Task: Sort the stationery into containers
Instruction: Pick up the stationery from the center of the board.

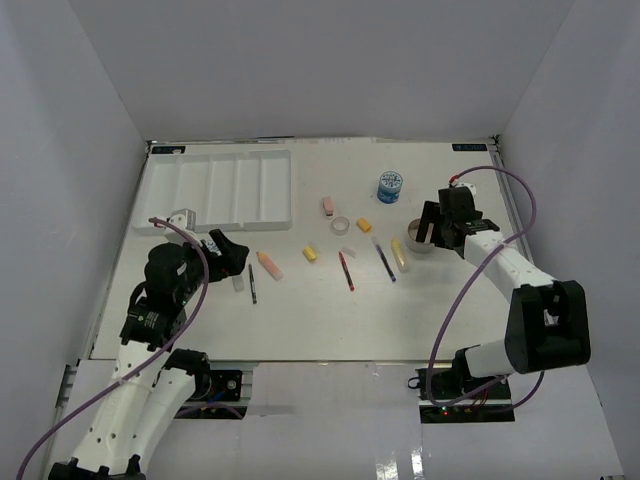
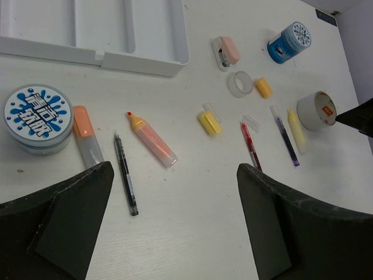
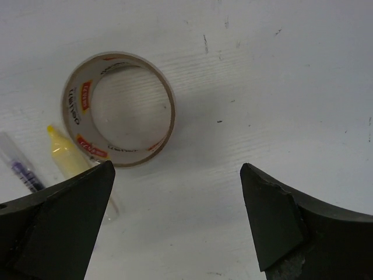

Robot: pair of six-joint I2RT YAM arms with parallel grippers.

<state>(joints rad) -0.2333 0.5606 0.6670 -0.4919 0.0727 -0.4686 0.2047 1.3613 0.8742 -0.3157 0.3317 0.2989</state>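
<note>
Looking down on a white desk boxed in by plain white walls, with the stationery scattered across its middle: pens, markers, erasers, a blue-white tub. Far left, the white tray lies flat by the back edge. Near side now: the left hand hovers wide open, holding nothing, close to a second tub. The right hand, jaws spread and empty, hangs just beside the tape roll.
</note>
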